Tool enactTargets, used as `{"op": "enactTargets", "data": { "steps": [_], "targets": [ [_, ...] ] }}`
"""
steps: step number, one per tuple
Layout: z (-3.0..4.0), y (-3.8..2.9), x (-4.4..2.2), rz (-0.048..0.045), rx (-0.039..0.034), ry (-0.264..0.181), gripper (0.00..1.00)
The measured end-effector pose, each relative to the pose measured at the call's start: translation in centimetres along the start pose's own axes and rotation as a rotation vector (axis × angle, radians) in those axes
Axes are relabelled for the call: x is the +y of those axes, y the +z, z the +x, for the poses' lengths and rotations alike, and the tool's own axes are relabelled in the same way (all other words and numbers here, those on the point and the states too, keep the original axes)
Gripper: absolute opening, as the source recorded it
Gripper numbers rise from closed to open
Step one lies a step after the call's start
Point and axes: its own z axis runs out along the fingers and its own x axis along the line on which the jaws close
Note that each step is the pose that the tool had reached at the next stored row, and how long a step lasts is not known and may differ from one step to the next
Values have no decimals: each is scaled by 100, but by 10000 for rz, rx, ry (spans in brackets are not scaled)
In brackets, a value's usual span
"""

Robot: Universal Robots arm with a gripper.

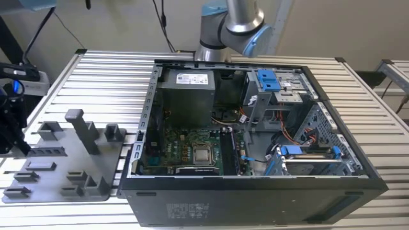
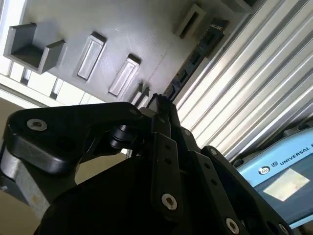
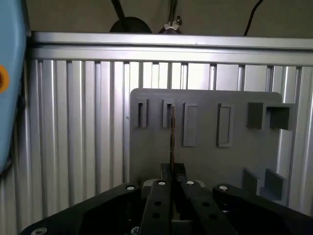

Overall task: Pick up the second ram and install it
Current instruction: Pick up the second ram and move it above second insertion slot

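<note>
**Arm stretched off to the side, gripper pinched tight**

So the arm point(image 1: 233, 21) shows up at the back of the exterior view, silver tube with a blue-capped joint point(image 1: 255, 40) bent over. The gripper point(image 1: 11, 136) hangs low at the exterior view's left edge, pointing down. In both wrist views the black fingers point(image 3: 165, 172) are drawn almost together, linkages folded in parallel, tips point(image 2: 168, 117) clamped on the thin edge of the second ram point(image 3: 171, 132). The wrist looks level, no obvious tilt.
</note>
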Motion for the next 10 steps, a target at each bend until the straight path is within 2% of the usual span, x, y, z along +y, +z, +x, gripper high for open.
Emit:
{"op": "enactTargets", "data": {
  "steps": [10],
  "targets": [
    [1, -252, 7, 0, 0, 0, 14]
  ]
}}
